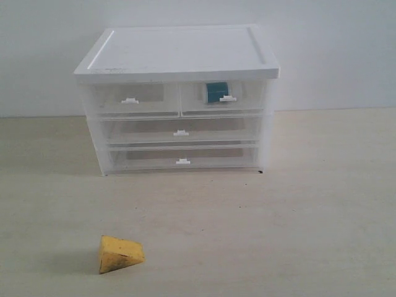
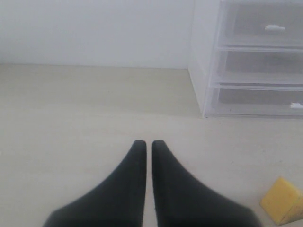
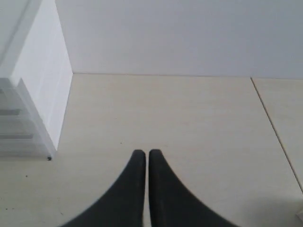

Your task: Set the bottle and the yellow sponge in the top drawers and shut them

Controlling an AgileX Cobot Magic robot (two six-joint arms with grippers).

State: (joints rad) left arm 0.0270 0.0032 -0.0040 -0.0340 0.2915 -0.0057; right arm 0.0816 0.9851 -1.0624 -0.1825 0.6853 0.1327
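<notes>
**A:** The left gripper [image 2: 147, 142] and the right gripper [image 3: 143, 151] both have their jaws pressed together, with nothing between them.

**B:** The yellow sponge [image 1: 120, 253] lies on the table [image 1: 309, 216] near the left one, well in front of the cabinet [image 1: 176, 52]. The bottle [image 1: 216, 93] sits inside the top-right drawer [image 1: 247, 99], which looks closed.

**A:** Then the left arm should probably pull the top-left drawer [image 1: 148, 99] by its tab [image 1: 129, 100] first. After that it should spread wide and pinch the wedge's flat sides, not the slope.

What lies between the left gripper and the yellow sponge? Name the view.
Nothing: in the left wrist view, only bare tabletop separates the left gripper from the yellow sponge.
</notes>
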